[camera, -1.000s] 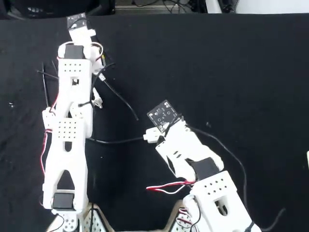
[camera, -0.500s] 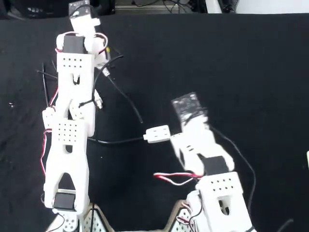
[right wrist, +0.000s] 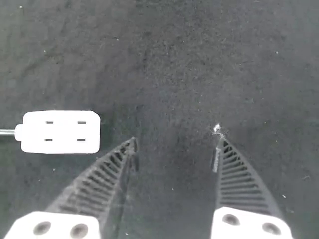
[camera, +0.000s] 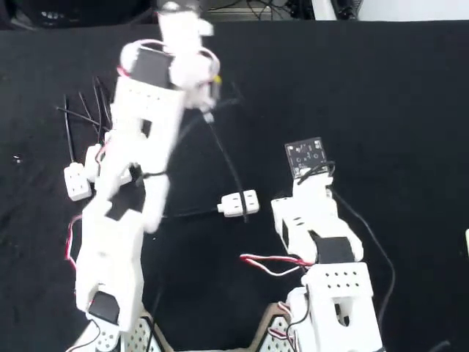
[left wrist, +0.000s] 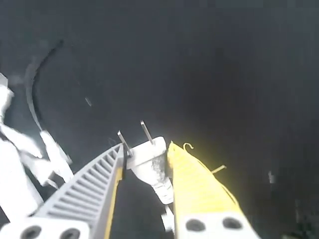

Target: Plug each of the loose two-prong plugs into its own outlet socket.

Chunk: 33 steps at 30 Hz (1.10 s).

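One plug (left wrist: 149, 162): white, two-prong; clamped between the fingers of the left gripper (left wrist: 145, 147), with both prongs left bare and pointed away from the wrist.
Left gripper: closed on the plug's body; carried over the far part of the worktop (camera: 410, 110), as seen in the high view.
Right gripper (right wrist: 175, 138): partly open, with nothing held; poised over bare worktop just beside the outlet socket (camera: 238, 203).
Outlet socket: white; laid flat near the middle of the worktop, with two pairs of slots turned upward and none filled; a dark lead is attached at the end towards the left arm.
Second outlet socket (camera: 75, 181): white; laid on the left arm's side of the worktop, close to that arm and well apart from the first.
Cable (camera: 226, 163): dark and thin; traced from the held plug down past the middle outlet socket.
Worktop: black and matt.
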Motion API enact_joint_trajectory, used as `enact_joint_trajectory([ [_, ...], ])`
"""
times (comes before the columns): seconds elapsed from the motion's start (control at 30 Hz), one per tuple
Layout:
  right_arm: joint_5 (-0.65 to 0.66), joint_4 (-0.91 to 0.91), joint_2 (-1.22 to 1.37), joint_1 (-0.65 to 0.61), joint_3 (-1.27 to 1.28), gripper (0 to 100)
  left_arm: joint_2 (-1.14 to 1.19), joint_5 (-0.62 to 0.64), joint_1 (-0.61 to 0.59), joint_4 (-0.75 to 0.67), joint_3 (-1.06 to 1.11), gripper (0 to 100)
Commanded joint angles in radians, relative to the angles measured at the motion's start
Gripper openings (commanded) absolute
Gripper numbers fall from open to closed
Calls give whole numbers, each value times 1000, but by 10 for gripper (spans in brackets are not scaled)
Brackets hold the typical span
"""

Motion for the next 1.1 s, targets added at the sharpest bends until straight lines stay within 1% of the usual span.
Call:
enact_joint_trajectory([
  [0.0,-35,-21,-25,87,-93,230,-161,-17,140,-66,277,30],
  [0.1,-104,-18,-25,187,-114,230,-173,-71,202,-175,344,32],
  [0.23,-170,-20,-25,267,-119,230,-166,-77,269,-276,348,45],
  [0.3,-190,-20,-25,279,-119,230,-169,-78,302,-301,348,113],
  [0.4,-198,-21,-25,282,-119,230,-175,-80,323,-298,346,270],
  [0.43,-198,-21,-25,284,-119,230,-175,-80,318,-293,346,299],
  [0.5,-198,-21,-25,284,-119,230,-187,-80,302,-259,326,288],
  [0.63,-198,-21,-25,279,-119,230,-235,-83,228,-117,243,260],
  [0.73,-189,-25,-25,276,-120,230,-272,-158,145,8,186,257],
  [0.77,-178,-25,-25,270,-122,230,-285,-178,110,8,199,256],
  [0.83,-115,-18,-18,249,-145,230,-324,-186,31,6,294,256],
  [0.9,-61,-9,-16,210,-156,230,-393,-190,-16,6,429,256],
  [1.0,2,38,-15,94,-170,230,-525,-198,-50,2,662,256],
  [1.07,29,68,-13,-2,-177,230,-628,-238,-53,-2,808,256],
])
